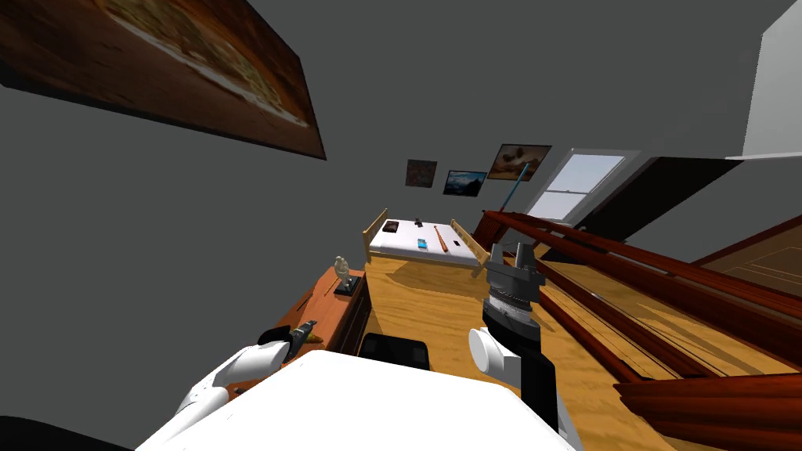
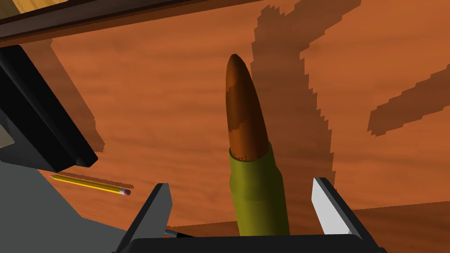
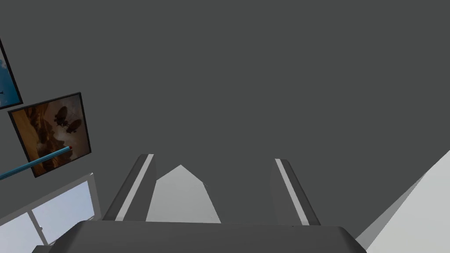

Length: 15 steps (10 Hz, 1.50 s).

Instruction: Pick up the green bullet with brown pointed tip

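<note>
Looking down from my head, I see my left claw low over the near end of an orange-brown wooden top. A pale figurine on a black base stands further along the top. My right claw is raised over the floor, well apart from the work.

Through the left wrist, my fingers are spread, with the bullet between them and a gap on each side. Its green case sits deep by my palm, and its brown tip points away across the wood. I judge it to be lying on the top, though I cannot be sure. It sits slightly nearer the lighter finger than the darker one.

That offset is the risk. If I close as I am, the lighter finger should touch first and push the round case sideways, so it may roll or twist out. Pinching on the tapered brown part would likely let it slip forward, so the case is the place to squeeze.

A pencil lies near the darker finger, and a black block stands just past it, so that side is tight. The top's dark edge runs beyond the tip. Bare wood lies on the lighter finger's side.

Through the right wrist, that claw's fingers are spread and grip nothing.
</note>
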Motion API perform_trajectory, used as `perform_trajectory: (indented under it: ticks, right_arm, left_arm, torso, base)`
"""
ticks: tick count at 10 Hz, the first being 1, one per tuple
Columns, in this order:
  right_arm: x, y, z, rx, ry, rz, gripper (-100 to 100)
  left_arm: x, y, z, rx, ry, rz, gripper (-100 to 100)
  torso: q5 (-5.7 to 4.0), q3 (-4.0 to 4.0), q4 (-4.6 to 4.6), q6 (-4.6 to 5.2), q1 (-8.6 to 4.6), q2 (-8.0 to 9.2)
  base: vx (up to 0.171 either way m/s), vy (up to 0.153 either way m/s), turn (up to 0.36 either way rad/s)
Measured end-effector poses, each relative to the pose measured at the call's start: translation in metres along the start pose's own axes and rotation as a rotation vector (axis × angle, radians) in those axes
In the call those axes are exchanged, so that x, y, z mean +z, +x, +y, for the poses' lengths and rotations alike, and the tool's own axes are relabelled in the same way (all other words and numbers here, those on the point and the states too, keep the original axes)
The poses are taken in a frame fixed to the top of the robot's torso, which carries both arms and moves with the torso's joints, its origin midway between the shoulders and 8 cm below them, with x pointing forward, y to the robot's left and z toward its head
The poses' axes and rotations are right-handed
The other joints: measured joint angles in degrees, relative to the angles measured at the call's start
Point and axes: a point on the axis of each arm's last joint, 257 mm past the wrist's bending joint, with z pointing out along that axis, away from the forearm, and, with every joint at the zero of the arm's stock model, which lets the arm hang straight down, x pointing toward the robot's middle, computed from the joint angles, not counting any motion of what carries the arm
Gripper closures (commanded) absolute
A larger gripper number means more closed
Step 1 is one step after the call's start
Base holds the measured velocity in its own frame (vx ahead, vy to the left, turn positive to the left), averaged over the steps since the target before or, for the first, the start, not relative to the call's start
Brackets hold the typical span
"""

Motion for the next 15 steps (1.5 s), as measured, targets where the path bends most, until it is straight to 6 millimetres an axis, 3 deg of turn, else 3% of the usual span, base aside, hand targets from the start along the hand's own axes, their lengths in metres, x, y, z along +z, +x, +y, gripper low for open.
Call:
perform_trajectory:
  ticks: [1,2,3,8,9,13,14,15]
  right_arm:
    - [0.000,0.000,0.000,0.000,0.000,0.000,0]
    - [0.000,0.000,0.000,0.000,0.000,0.000,0]
    - [0.000,0.000,0.000,0.000,0.000,0.000,0]
    - [0.000,0.000,0.000,0.000,0.000,0.000,0]
    - [0.000,0.000,0.000,0.000,0.000,0.000,0]
    - [0.000,0.000,0.000,0.000,0.000,0.000,0]
    - [0.000,0.000,0.000,0.000,0.000,0.000,0]
    - [0.000,0.000,0.000,0.000,0.000,0.000,0]
  left_arm:
    - [0.001,0.000,0.012,-0.004,-0.026,0.005,-100]
    - [0.001,0.000,0.013,-0.004,-0.029,0.005,0]
    - [0.001,0.000,0.013,-0.004,-0.029,0.005,-100]
    - [0.015,0.015,0.017,-0.018,-0.029,0.000,-100]
    - [0.016,0.015,0.017,-0.018,-0.028,-0.001,100]
    - [0.016,0.015,0.017,-0.019,-0.027,-0.001,100]
    - [0.016,0.015,0.017,-0.019,-0.028,-0.001,0]
    - [0.016,0.015,0.017,-0.019,-0.028,0.000,100]
  torso:
    - [-0.02,0.04,0.01,-0.01,-0.08,0.08]
    - [-0.04,0.08,0.03,-0.02,-0.19,0.14]
    - [-0.06,0.10,0.04,-0.01,-0.25,0.17]
    - [-0.03,0.10,0.04,-0.01,-0.14,0.18]
    - [-0.05,0.11,0.04,-0.02,-0.22,0.19]
    - [-0.08,0.09,0.02,0.00,-0.30,0.16]
    - [-0.08,0.09,0.03,0.00,-0.30,0.17]
    - [-0.08,0.10,0.03,0.00,-0.31,0.17]
  base:
    - [0.004,0.017,-0.018]
    - [0.000,0.000,0.000]
    - [0.002,0.024,-0.034]
    - [0.000,0.033,-0.028]
    - [0.000,0.000,0.000]
    - [0.000,0.000,0.000]
    - [0.000,0.000,0.000]
    - [0.004,-0.032,0.061]
